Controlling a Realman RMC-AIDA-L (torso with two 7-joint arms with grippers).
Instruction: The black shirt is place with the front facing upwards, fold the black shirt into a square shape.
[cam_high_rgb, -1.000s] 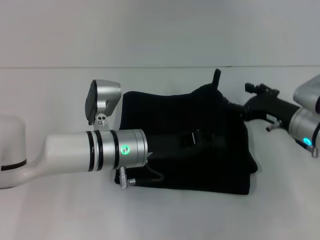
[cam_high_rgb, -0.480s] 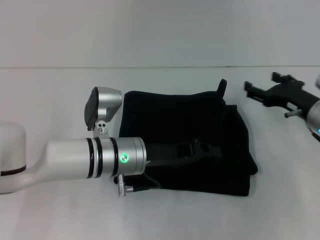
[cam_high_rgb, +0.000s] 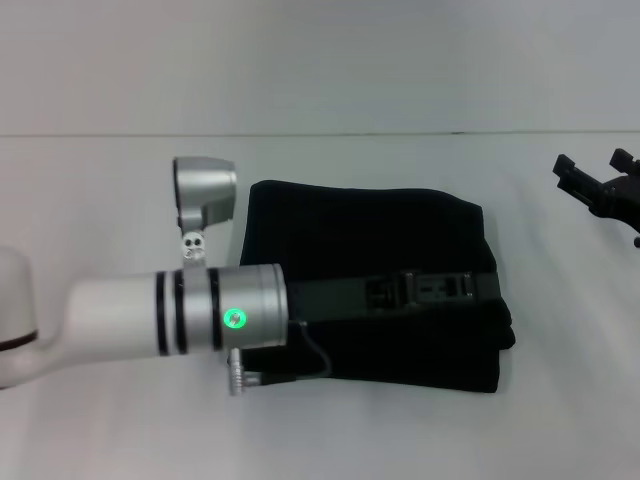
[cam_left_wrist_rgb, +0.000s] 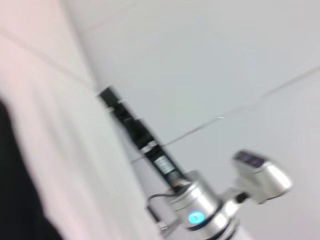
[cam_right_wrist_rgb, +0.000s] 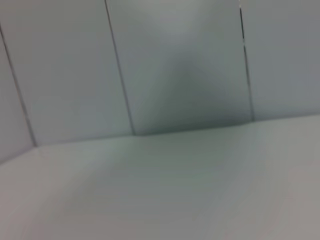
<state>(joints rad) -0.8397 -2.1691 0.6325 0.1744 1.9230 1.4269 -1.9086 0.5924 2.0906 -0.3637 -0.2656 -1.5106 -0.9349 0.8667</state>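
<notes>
The black shirt (cam_high_rgb: 370, 235) lies folded into a rough rectangle in the middle of the white table, with only plain black cloth showing. My left arm reaches in from the left, and my left gripper (cam_high_rgb: 478, 285) is held above the shirt's near half, its tip near the shirt's right edge. My right gripper (cam_high_rgb: 592, 168) is open and empty, off to the right of the shirt and apart from it. It also shows in the left wrist view (cam_left_wrist_rgb: 124, 119), where a black edge of the shirt (cam_left_wrist_rgb: 14, 200) shows too.
The white table (cam_high_rgb: 120, 200) runs on all sides of the shirt, with a pale wall behind it. The right wrist view shows only bare table (cam_right_wrist_rgb: 160, 190) and wall panels.
My right gripper has drawn back to the right, away from the shirt's far right corner. The raised bit of cloth there has dropped flat. My left gripper has moved right above the shirt.
</notes>
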